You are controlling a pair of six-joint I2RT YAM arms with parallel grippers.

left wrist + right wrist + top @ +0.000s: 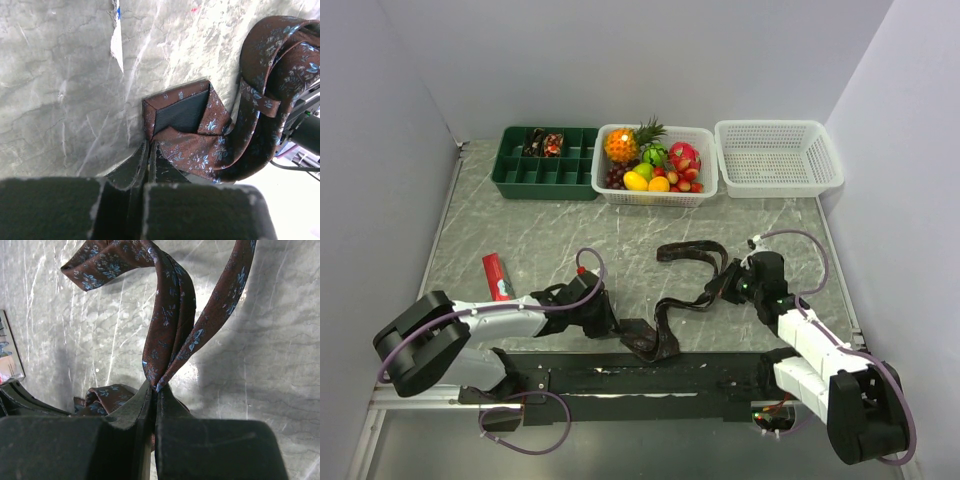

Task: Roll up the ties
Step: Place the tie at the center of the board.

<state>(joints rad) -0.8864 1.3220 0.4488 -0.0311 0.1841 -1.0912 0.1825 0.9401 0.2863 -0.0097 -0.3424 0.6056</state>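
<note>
Only the top view is showing the whole tie point(651, 341), which is lying in loose loops on the worktop point(520, 240) between both arms. The left wrist view is showing its pointed end, lining upward, with the left tool point(149, 150) pinching its edge, closed tight. The right tool point(156, 390) is clamping a raised fold.

Brown blue-flowered tie point(660, 335) sprawls unrolled, twisted into loose loops.
</note>
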